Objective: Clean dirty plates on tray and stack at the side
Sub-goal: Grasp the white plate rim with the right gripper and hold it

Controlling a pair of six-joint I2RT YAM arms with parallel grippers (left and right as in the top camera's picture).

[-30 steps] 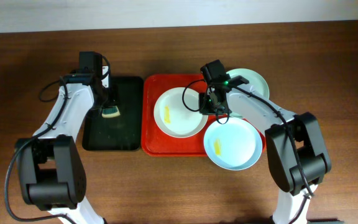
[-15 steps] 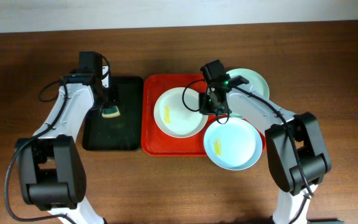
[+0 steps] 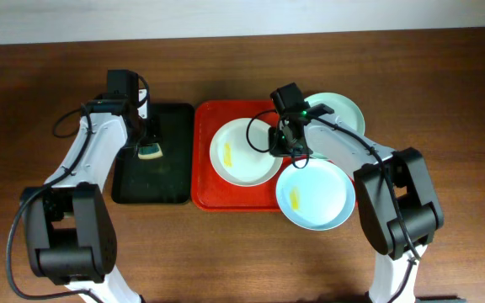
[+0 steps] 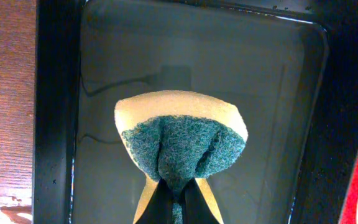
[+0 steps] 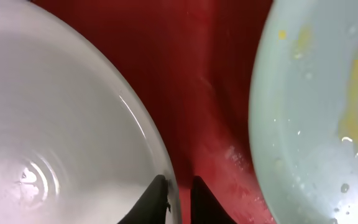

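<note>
Three plates show in the overhead view. A white plate with a yellow smear lies on the red tray. A pale blue plate with a yellow smear overhangs the tray's front right corner. A mint plate sits at the back right, partly hidden by the arm. My right gripper is partly open at the white plate's right rim, one finger inside and one outside. Another pale plate with yellow smears lies just to the right. My left gripper is shut on a yellow-and-green sponge.
A smaller black tray holding shallow liquid stands left of the red tray, and the sponge hangs over it. Brown wooden table surrounds both trays. Red tray floor shows between the two plates.
The right arm's elbow has shifted slightly to the left. The plates, the sponge and both grippers stay where they were.
</note>
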